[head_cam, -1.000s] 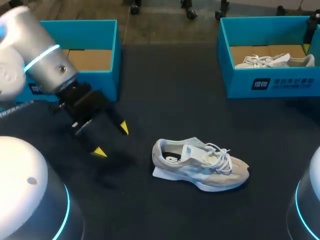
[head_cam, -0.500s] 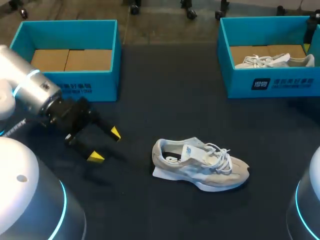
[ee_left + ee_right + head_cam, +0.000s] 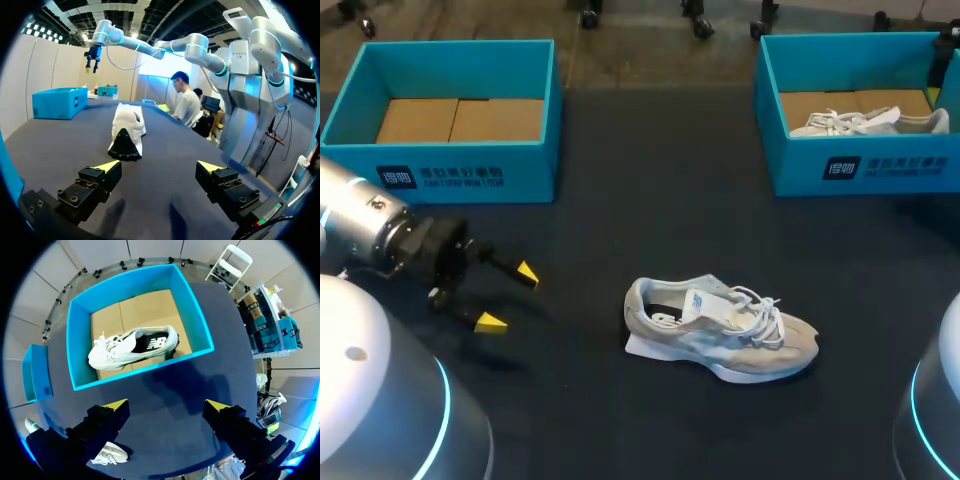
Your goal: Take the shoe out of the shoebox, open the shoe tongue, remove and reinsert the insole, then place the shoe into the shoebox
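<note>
A grey and beige shoe (image 3: 720, 335) lies on its sole in the middle of the dark table, toe to the right, tongue and laces up. My left gripper (image 3: 508, 298) hangs open left of it, well apart, with nothing between the fingers. In the left wrist view the shoe (image 3: 127, 130) lies ahead of the open left gripper (image 3: 157, 167), heel toward it. High over the right shoebox (image 3: 150, 365), my right gripper (image 3: 166, 405) stands open and holds nothing. A second white shoe (image 3: 132, 347) lies inside that box.
An empty blue shoebox (image 3: 450, 175) with a cardboard floor stands at the back left. The blue shoebox (image 3: 865, 165) at the back right holds the white shoe (image 3: 865, 122). Bare dark tabletop surrounds the middle shoe.
My left arm has drawn back to the left, carrying its open gripper farther from the shoe. The shoe and both boxes have stayed put.
</note>
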`<state>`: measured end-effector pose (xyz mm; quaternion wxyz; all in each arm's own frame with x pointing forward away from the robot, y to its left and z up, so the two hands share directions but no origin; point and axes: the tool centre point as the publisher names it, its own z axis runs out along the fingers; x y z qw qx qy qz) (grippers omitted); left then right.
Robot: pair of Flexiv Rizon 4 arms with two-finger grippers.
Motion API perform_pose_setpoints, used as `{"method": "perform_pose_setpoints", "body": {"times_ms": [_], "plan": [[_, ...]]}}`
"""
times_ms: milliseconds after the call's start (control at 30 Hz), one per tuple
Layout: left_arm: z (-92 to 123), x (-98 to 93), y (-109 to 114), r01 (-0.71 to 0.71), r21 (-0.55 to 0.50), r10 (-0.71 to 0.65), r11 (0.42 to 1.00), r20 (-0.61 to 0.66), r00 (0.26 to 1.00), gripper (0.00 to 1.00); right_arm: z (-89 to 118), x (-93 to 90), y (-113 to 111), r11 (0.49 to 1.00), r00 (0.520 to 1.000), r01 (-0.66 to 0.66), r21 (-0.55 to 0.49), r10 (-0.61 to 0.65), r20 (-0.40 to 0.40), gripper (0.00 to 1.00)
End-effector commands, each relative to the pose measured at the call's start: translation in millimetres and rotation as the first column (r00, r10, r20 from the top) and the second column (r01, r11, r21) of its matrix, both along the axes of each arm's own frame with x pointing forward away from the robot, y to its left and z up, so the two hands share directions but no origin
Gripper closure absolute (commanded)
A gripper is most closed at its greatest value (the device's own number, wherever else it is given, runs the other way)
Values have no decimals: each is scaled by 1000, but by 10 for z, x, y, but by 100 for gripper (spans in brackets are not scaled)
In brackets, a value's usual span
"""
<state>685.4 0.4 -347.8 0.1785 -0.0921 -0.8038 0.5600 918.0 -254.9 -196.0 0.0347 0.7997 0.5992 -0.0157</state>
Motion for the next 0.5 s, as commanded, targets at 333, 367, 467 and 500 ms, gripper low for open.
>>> {"method": "perform_pose_setpoints", "body": {"times_ms": [333,367,467,500], "plan": [[-299,-16,-164,-246,-84,246,966,-14,969,0,0,-2,-1,1000,1000,0,1,0,0,0],[-313,-28,-169,-263,-84,263,961,-9,965,0,0,-2,-1,1000,1000,0,1,0,0,0],[-335,-55,-160,-292,-94,291,952,-25,956,0,0,-2,-1,1000,1000,0,1,0,0,0],[-340,-59,-159,-293,-95,291,951,-32,956,0,0,-2,-1,1000,1000,0,1,0,0,0]]}}
